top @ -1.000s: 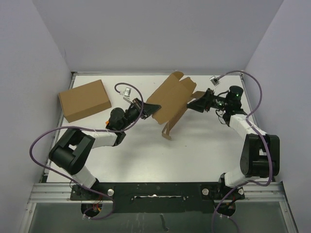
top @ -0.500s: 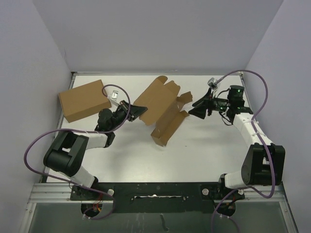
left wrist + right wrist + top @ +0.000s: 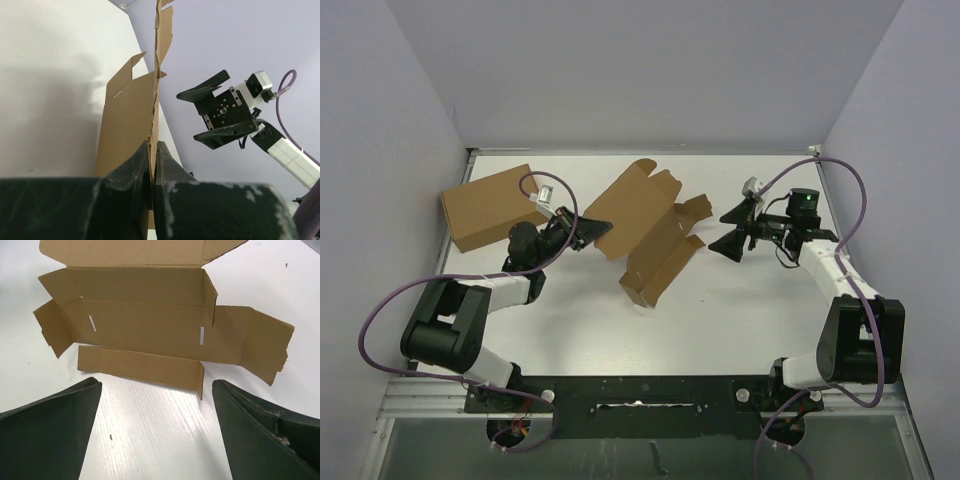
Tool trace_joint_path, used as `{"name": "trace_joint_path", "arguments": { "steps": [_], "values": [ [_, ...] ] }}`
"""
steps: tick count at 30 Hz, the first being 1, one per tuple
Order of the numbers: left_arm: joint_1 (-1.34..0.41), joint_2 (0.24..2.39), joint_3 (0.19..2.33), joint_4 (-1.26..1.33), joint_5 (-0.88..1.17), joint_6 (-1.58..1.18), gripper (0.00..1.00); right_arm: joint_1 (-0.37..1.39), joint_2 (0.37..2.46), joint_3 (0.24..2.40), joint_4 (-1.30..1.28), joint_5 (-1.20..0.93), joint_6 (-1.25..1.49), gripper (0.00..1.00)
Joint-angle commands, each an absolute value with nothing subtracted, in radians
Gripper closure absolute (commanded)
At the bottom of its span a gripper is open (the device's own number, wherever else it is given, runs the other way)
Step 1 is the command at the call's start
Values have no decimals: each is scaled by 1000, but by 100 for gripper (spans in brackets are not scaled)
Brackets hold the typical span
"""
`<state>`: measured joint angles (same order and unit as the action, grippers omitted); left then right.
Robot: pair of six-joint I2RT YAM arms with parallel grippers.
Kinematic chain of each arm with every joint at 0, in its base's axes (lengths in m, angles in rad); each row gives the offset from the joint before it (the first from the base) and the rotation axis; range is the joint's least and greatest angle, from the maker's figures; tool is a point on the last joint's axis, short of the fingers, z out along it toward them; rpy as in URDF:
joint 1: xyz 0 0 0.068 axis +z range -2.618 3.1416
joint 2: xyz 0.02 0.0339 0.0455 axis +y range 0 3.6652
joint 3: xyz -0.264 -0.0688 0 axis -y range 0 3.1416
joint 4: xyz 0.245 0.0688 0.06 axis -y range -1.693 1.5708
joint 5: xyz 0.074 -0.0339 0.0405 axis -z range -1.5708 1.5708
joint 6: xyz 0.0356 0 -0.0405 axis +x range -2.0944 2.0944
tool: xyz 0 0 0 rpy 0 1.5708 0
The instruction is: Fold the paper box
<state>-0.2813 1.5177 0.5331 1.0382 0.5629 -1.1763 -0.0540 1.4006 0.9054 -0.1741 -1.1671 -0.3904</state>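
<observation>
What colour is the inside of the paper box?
The paper box is plain brown cardboard inside, seen best in the right wrist view.

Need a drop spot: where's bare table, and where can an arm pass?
Widest bare table: the near strip between the paper box and the arm bases. There is also a narrower gap between the paper box and the open right jaws. Crowded: far left, where the plain box, the left jaws and the flap they clamp bunch together.
</observation>
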Motion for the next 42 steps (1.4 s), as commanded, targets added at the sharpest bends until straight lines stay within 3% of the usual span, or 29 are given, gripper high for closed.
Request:
{"name": "trace_joint_path", "arguments": {
  "steps": [1, 9, 16, 21, 34, 42],
  "values": [
    [-270, 1479, 538, 1085, 617, -1155, 100, -61, 1426, 892, -134, -1202, -467, 2],
    [-261, 1481, 517, 1074, 608, -1117, 100, -58, 1586, 968, -208, -1112, -370, 0],
    [-259, 1500, 515, 1074, 606, -1100, 100, -54, 1698, 1068, -335, -1044, -331, 15],
    [-258, 1515, 509, 1082, 601, -1095, 100, -42, 1730, 1088, -356, -1056, -315, 19],
    [-239, 1529, 509, 1077, 630, -1076, 100, -118, 1709, 1105, -350, -1015, -310, 19],
    [-235, 1530, 524, 1094, 702, -1059, 100, -121, 1688, 1096, -327, -1028, -490, 12]
  ]
}}
